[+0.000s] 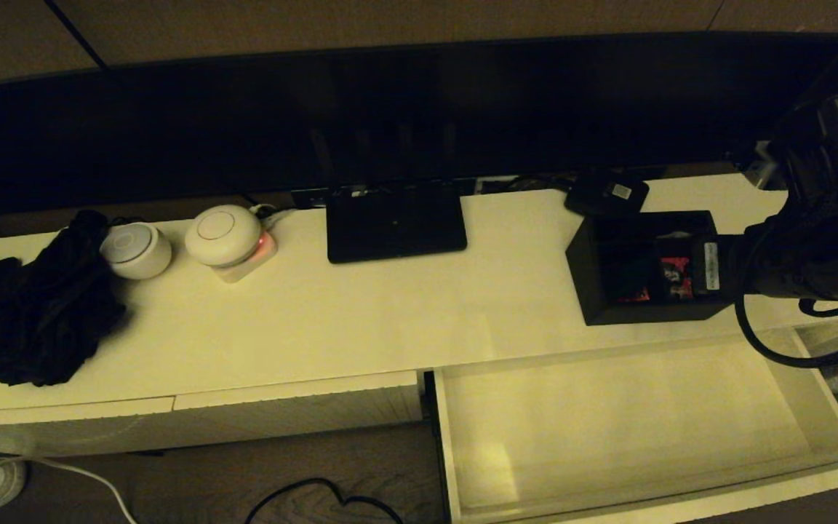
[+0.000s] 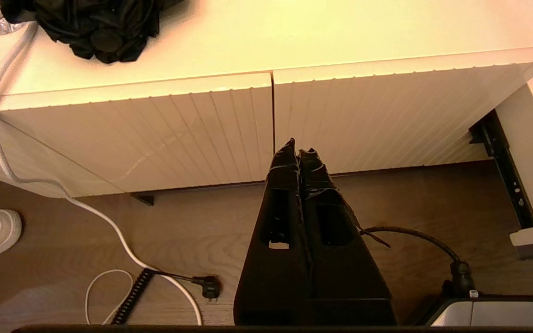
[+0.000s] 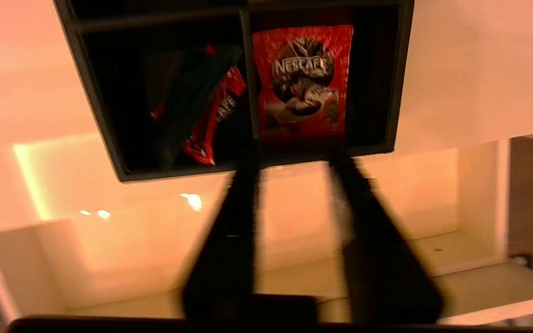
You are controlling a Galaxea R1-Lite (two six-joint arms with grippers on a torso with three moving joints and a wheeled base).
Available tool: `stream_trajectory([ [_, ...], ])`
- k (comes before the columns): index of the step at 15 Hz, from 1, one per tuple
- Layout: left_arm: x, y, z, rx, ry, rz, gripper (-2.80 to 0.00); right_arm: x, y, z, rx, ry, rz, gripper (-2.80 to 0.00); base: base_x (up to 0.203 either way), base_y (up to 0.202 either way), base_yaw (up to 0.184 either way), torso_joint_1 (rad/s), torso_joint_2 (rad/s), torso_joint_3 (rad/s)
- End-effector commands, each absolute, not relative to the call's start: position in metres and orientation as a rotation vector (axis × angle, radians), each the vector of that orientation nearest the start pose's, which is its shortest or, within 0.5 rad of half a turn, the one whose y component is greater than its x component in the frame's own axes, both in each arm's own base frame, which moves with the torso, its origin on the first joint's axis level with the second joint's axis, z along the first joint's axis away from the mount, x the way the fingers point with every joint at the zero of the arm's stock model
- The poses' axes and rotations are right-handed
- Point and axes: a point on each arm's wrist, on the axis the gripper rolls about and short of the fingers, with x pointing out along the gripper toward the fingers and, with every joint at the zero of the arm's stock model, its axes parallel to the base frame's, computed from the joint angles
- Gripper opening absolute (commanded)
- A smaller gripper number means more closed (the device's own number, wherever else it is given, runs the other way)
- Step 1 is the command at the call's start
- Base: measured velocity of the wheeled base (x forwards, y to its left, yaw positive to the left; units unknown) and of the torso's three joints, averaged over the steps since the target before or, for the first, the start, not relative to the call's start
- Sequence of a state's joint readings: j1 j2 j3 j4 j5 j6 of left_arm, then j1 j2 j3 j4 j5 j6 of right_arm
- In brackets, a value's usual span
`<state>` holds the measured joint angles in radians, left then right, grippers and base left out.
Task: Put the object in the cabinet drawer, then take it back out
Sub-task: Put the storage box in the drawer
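Sitting on cabinet top, organiser box at spread right gripper.

A home: TV and router on cabinet.

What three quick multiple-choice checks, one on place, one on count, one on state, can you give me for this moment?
1. Where is the black box?
A. inside the drawer
B. on the cabinet top behind the drawer
C. on the floor

2. How many round white devices sit on the cabinet top?
A. one
B. two
C. four

3. What state is the drawer in?
A. pulled open, nothing inside
B. shut
C. open with the box inside

Answers: 1 B, the box stands on the top with the right gripper open at its wall. 2 B, two sit beside the black cloth. 3 A, its pale floor shows bare. The left gripper hangs shut, low before the cabinet.
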<state>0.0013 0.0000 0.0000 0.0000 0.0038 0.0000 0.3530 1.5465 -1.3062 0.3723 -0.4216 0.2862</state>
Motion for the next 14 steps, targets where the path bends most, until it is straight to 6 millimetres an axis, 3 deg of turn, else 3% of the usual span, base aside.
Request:
stream_trajectory([
  [1, -0.023, 0.000, 0.075, 0.000, 0.003, 0.006, -2.80, 0.247, 0.082, 0.277, 0.061, 0.542, -0.146, 0.00, 0.000, 0.000, 0.000, 0.000, 0.00, 0.000],
  [4, -0.023, 0.000, 0.075, 0.000, 0.003, 0.006, -2.80, 0.251, 0.081, 0.274, 0.076, 0.551, -0.158, 0.00, 0.000, 0.000, 0.000, 0.000, 0.00, 0.000],
  [14, -0.023, 0.000, 0.075, 0.000, 0.003, 0.006, -2.80, 0.293, 0.081, 0.248, 0.123, 0.616, -0.204, 0.00, 0.000, 0.000, 0.000, 0.000, 0.00, 0.000],
])
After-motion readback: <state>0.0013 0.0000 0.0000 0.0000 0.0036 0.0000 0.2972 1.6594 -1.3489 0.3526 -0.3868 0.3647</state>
